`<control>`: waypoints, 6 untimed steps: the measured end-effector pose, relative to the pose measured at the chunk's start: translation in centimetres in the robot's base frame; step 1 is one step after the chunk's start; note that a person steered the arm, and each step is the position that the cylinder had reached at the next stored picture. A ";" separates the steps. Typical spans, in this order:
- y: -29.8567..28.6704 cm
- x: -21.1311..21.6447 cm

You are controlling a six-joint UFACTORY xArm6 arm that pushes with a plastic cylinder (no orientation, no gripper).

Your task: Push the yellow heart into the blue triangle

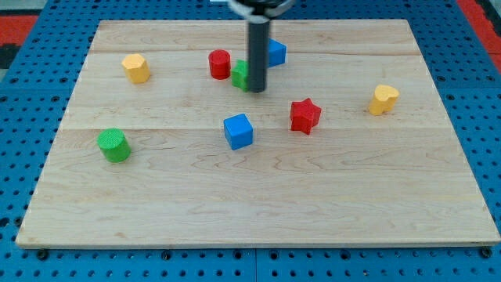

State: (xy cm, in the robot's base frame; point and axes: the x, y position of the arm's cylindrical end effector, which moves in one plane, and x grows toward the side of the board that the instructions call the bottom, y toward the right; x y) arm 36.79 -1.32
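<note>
Plainly, the push has not begun. The wooden counter [258, 204] carries every block, and my rod [257, 47] comes down from the far edge near the middle; this end effector is a bare rod with nothing to open or close, and it holds nothing. My tip [257, 90] rests on the counter touching, or just beside, a green block [240, 75] on its left, whose shape the rod partly hides. The blue triangle [276, 52] sits just right of the rod and a little farther back, also partly hidden. The yellow heart [383, 99] lies well apart from it, near the right edge, untouched. My judgement: the whole job is left, since my tip must first get round to the heart's right side and then drive it left and slightly far. Other pieces: a blue cube [239, 131], red star [305, 116], green cylinder [114, 146], red cylinder [220, 63], and a yellow block [136, 68] far left.
</note>
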 end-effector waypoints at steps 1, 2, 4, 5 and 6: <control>5.0 -2.1; 16.8 -6.4; 31.7 -1.4; 26.5 1.9; 16.6 -0.1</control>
State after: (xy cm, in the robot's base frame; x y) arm 36.66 15.25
